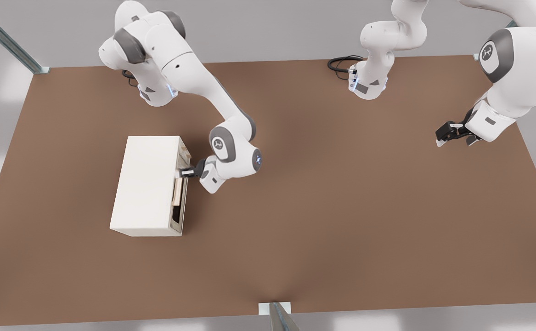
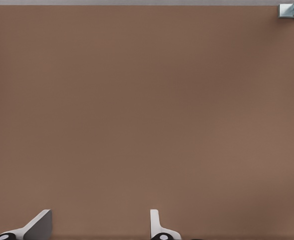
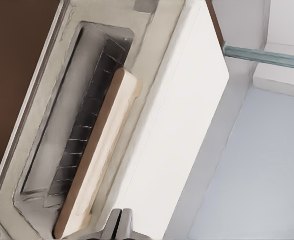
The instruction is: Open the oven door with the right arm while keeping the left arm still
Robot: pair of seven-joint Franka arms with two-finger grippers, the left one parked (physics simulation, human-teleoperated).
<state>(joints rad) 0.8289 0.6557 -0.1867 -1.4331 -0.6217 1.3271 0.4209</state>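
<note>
Tool: our tool (image 1: pixel 186 173) sits at the oven's front face, just at the top edge of the door, near the end of the handle. In the wrist view its fingers (image 3: pixel 120 226) are pressed together with nothing between them, so it grips nothing.
Why shut: we judge the closed fingers serve as a single hook or pusher behind the handle instead of a pinch on it.
Arm: we see the right arm (image 1: pixel 212 96) reach low from the tabletop's far side, its wrist turned sideways so the tool points into the oven's front.
Oven: the oven (image 1: pixel 146 184) stands on the tabletop (image 1: pixel 341 207) at the front view's left, its front turned toward the front view's right.
Door: the door (image 3: pixel 51 150) is still shut flush against the body, no dark gap showing along its edge; through its window we see a wire rack.
Handle: the pale bar handle (image 3: pixel 99 155) runs along the door's upper part, just beside the fingers.
Progress: we judge the opening not yet begun; the door needs a long swing down.
Risk: the shut fingers could slip off the handle's end.
</note>
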